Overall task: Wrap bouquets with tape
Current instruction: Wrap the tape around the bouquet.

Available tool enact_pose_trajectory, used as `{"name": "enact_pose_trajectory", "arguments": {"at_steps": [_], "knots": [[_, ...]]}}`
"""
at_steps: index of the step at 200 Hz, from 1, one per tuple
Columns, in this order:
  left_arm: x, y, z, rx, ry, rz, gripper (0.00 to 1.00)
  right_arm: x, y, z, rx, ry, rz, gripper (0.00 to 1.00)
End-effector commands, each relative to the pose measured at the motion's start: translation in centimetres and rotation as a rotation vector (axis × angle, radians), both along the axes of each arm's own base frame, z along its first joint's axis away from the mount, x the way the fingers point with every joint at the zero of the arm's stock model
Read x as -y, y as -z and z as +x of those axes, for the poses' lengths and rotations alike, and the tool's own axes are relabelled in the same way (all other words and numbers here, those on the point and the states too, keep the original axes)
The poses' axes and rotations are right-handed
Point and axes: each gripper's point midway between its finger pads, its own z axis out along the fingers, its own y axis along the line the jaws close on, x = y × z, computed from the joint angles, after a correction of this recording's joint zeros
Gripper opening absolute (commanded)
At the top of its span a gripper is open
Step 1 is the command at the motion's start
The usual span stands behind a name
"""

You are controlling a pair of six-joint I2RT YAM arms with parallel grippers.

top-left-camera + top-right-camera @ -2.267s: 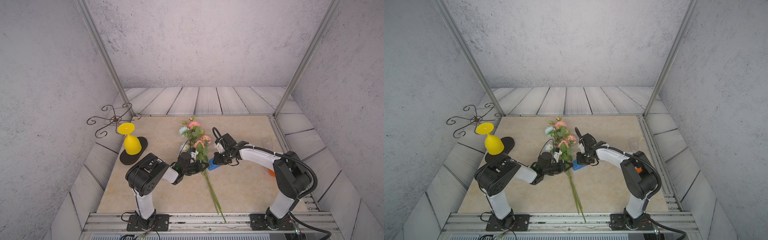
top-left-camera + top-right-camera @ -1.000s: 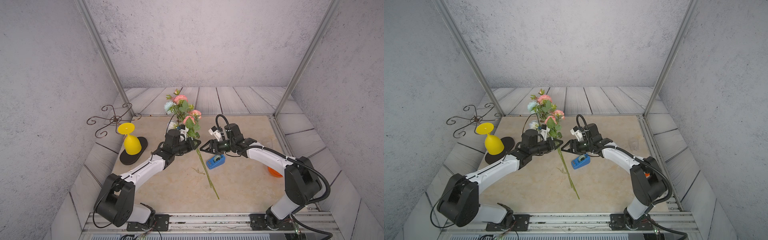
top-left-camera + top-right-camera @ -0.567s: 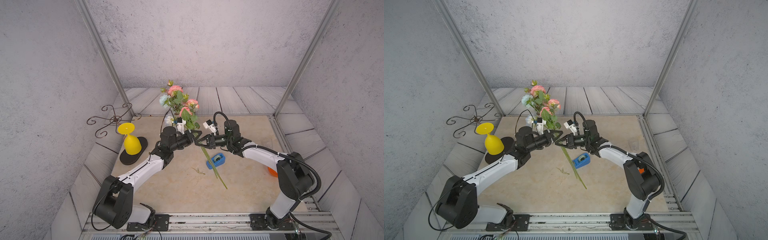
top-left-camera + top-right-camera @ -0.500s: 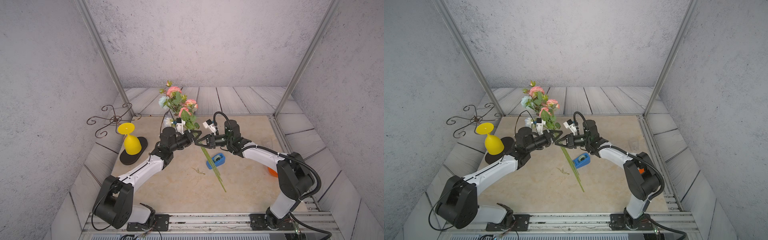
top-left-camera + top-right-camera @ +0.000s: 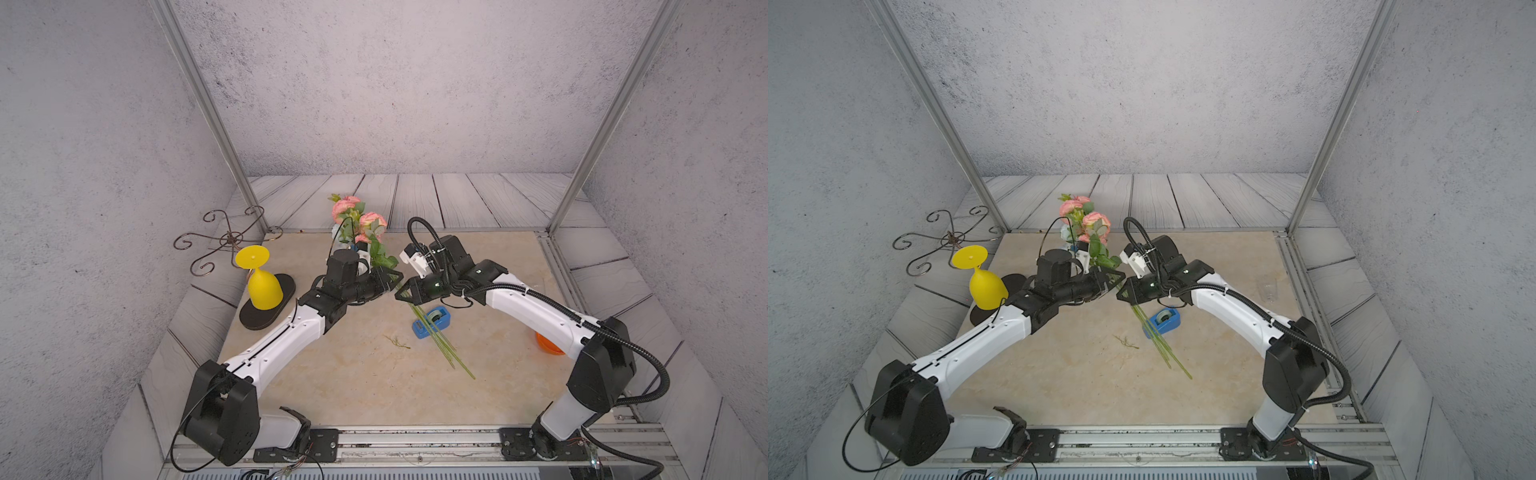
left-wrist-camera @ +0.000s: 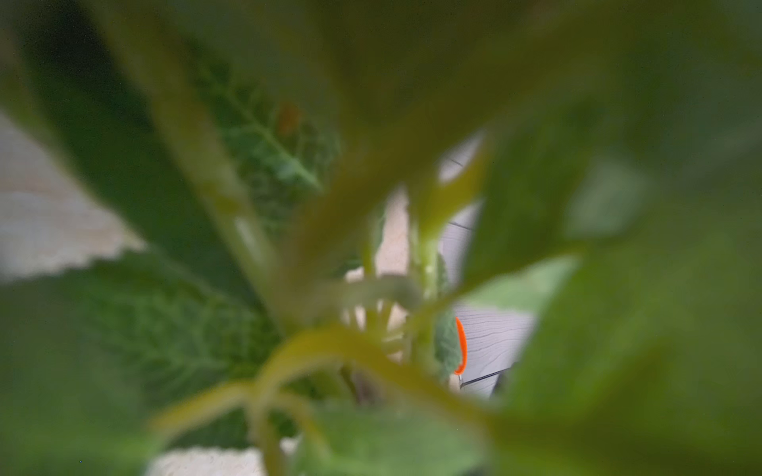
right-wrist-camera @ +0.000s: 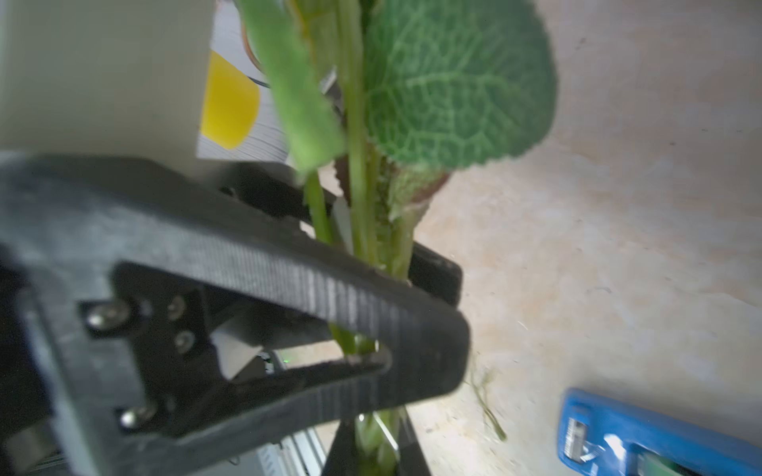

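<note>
A pale beige, stone-look desk (image 5: 353,386) sits inside a booth of rough grey walls (image 5: 395,104), bordered by grey planks (image 5: 415,199), with slanted metal posts (image 5: 199,95) at the back corners.

The white-and-black left arm (image 5: 286,345) and right arm (image 5: 536,307) reach in from the near edge. Their jaws meet almost tip to tip above the middle of the desk.

The right jaws are clenched on the green stems of a bouquet (image 5: 360,222); the right wrist view shows them pinched tight around the bunch. The left jaws sit just beside them, slightly higher on the same stems and among the leaves. The left wrist view is filled with blurred foliage, so I cannot tell whether they grip or have let go.

Pink blooms rise beyond the left jaws toward the back wall. The stems slant down from the right jaws toward the near edge, crossing in front of a blue tape dispenser (image 5: 432,322) that stands on the desk below the right jaws. A small loose sprig (image 5: 397,342) lies near it.

Well apart from the left jaws, on their outer side, an upturned yellow goblet (image 5: 264,286) rests on a black oval base (image 5: 266,316), with a curly wire stand (image 5: 228,239) behind it. An orange object (image 5: 546,347) shows partly from behind the right arm.
</note>
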Motion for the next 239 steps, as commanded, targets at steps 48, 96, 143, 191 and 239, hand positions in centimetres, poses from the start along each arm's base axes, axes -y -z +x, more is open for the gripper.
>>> {"name": "enact_pose_trajectory", "arguments": {"at_steps": [48,96,143,191,239], "knots": [[3.5,3.2,-1.7,-0.140,0.068,0.068,0.31,1.5,2.6,-0.8,0.143,-0.008,-0.273,0.00],[3.9,3.7,-1.7,-0.162,0.041,0.016,0.28,0.5,5.4,-2.2,0.051,-0.029,-0.198,0.00],[5.4,5.5,-2.8,-0.238,0.112,-0.009,0.01,-1.0,7.3,-3.3,-0.018,-0.113,-0.164,0.00],[4.1,5.8,-3.0,-0.230,0.116,0.021,0.00,-2.2,8.0,-3.1,-0.038,-0.159,-0.150,0.00],[-2.2,7.0,-0.9,-0.200,-0.010,0.066,0.00,-5.3,10.2,-1.8,-0.144,-0.114,-0.068,0.07]]}}
